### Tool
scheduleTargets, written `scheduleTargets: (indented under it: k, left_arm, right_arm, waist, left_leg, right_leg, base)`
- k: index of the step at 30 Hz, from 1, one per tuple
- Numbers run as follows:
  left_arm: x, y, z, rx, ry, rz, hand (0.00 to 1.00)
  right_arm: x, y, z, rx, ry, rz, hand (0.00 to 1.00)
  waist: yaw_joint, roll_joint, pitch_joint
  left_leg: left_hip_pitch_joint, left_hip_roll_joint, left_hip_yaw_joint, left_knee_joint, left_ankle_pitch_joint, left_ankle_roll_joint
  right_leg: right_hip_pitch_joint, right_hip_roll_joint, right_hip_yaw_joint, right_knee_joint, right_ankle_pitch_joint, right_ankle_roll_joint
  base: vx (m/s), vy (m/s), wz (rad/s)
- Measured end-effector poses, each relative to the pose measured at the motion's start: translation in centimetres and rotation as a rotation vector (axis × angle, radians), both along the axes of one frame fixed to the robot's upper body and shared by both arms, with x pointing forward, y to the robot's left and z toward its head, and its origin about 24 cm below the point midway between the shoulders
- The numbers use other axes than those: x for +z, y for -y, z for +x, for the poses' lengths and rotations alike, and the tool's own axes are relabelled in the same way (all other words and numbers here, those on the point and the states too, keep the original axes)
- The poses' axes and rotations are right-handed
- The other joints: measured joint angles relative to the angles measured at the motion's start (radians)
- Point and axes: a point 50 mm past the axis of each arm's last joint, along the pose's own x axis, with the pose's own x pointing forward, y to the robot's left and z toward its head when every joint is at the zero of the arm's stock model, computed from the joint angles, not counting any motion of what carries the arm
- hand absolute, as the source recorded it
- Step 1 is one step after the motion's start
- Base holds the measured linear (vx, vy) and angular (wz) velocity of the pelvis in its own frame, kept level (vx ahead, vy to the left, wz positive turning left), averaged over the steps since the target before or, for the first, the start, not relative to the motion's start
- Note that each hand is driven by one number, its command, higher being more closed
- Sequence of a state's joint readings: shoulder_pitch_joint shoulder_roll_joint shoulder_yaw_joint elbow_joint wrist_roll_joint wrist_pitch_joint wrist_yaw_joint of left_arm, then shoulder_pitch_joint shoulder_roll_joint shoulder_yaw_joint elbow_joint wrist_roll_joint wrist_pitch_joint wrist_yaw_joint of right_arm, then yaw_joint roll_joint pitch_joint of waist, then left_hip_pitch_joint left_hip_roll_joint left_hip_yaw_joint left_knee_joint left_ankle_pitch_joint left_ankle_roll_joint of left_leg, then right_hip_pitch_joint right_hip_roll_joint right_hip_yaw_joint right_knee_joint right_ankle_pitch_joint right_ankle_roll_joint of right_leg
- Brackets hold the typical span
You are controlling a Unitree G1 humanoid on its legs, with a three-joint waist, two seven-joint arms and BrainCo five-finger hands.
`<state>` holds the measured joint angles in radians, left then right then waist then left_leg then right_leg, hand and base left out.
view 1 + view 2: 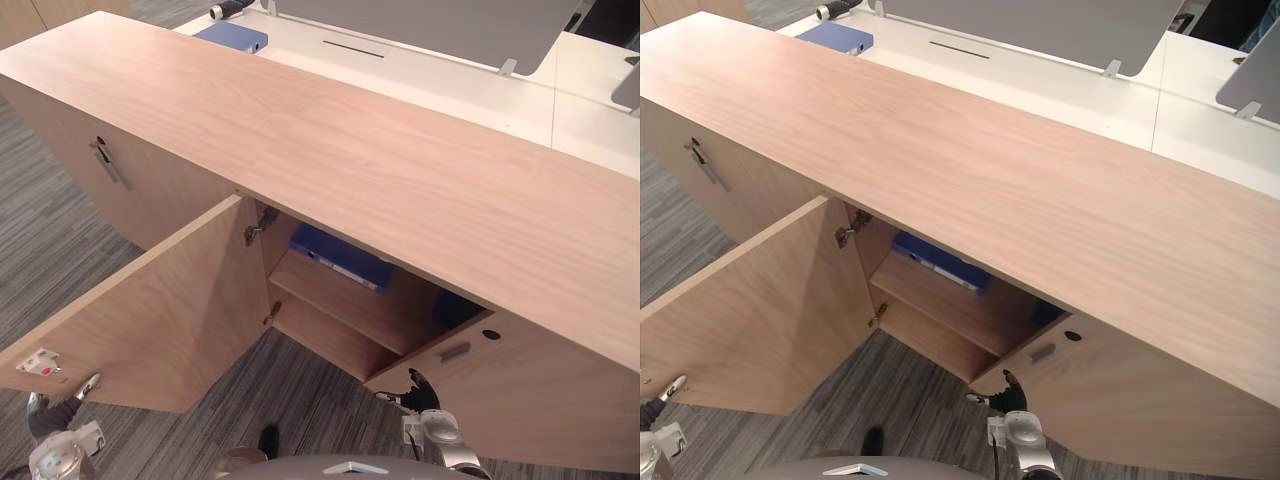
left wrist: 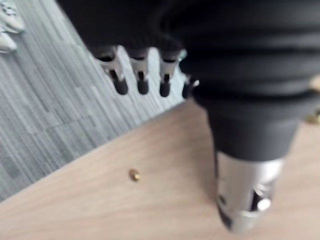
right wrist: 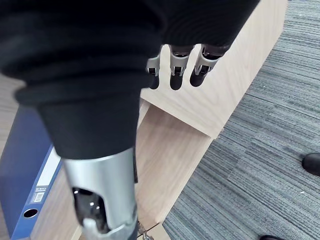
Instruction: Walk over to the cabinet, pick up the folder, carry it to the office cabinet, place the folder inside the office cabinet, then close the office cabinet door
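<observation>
A blue folder [image 1: 340, 257] lies flat on the upper shelf inside the open wooden office cabinet [image 1: 400, 180]; the right wrist view shows the folder [image 3: 22, 170] with its white spine label. The cabinet door [image 1: 150, 310] stands swung wide open to the left. My left hand [image 1: 60, 405] hangs low by that door's outer edge, fingers [image 2: 120, 75] relaxed and empty over the door panel [image 2: 150, 200]. My right hand [image 1: 420, 392] is low in front of the shut right-hand door, open, its fingers [image 3: 175, 75] straight and holding nothing, clear of the folder.
A second blue folder [image 1: 232, 37] lies on the white desk [image 1: 420, 75] behind the cabinet. Another shut door with a metal handle [image 1: 108, 165] is further left. A small pull [image 1: 455, 351] sits on the right door. Grey striped carpet [image 1: 300, 390] lies in front.
</observation>
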<state>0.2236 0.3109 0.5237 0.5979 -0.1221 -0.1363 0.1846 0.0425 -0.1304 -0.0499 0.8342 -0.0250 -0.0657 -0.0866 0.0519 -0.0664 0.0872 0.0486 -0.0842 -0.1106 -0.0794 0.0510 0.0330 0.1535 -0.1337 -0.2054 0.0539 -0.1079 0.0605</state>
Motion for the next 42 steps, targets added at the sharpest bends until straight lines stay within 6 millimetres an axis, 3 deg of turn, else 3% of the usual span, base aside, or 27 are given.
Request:
scheduleTargets:
  k: [10, 13, 22, 24, 34, 42]
  left_arm:
    - [1.2, 0.6, 2.5, -0.138, 0.028, 0.037, 0.0]
    - [1.2, 0.7, 2.8, -0.174, 0.019, 0.041, 0.0]
    - [0.7, 2.1, 3.1, -0.234, 0.002, 0.014, 0.0]
    - [0.5, 2.5, 2.9, -0.237, -0.01, 0.003, 0.0]
    - [-0.1, 2.6, 1.1, -0.249, -0.065, -0.016, 0.0]
    - [-1.0, 5.1, 0.1, -0.378, -0.109, -0.064, 0.0]
  right_arm:
    - [-0.1, 0.0, -0.2, 0.01, -0.008, 0.009, 0.0]
    - [-0.3, 0.0, -0.6, 0.008, -0.019, 0.01, 0.0]
    - [-0.9, -0.1, -2.3, 0.011, -0.068, 0.008, 0.0]
    - [-1.1, -0.6, -2.4, 0.01, -0.072, 0.021, 0.0]
    - [-1.1, -1.2, -2.0, 0.019, -0.063, 0.043, 0.0]
    - [-1.4, -1.6, -2.8, 0.04, -0.085, 0.07, 0.0]
  waist:
    - [-0.003, 0.028, 0.019]
    - [-0.005, 0.028, 0.019]
    - [-0.011, 0.036, 0.013]
    - [-0.002, 0.026, 0.006]
    - [0.013, 0.031, 0.003]
    - [0.015, 0.045, -0.001]
  left_leg:
    - [-0.022, 0.005, 0.007, -0.007, 0.0, -0.002]
    - [-0.035, 0.003, 0.013, -0.007, 0.012, -0.006]
    - [-0.048, 0.03, 0.031, -0.007, 0.018, -0.013]
    - [-0.047, 0.028, 0.038, -0.007, 0.022, -0.019]
    - [-0.034, 0.025, 0.088, -0.007, 0.025, -0.016]
    - [-0.031, 0.027, 0.123, -0.007, 0.022, -0.019]
  right_leg:
    - [-0.035, 0.002, 0.003, 0.003, 0.006, 0.005]
    - [-0.051, -0.001, 0.005, 0.003, -0.021, 0.015]
    - [-0.053, 0.022, 0.018, -0.017, -0.017, 0.008]
    - [-0.053, 0.022, 0.029, -0.017, -0.013, 0.003]
    - [-0.047, 0.019, 0.064, -0.031, 0.012, 0.023]
    - [-0.06, 0.015, 0.089, -0.022, 0.017, 0.019]
  base:
    - [-0.1, -0.01, -0.09]
    - [-0.15, -0.027, -0.04]
    - [-0.06, -0.025, 0.04]
    - [0.05, 0.002, -0.01]
    - [0.03, 0.0, -0.11]
    - [-0.09, 0.025, -0.07]
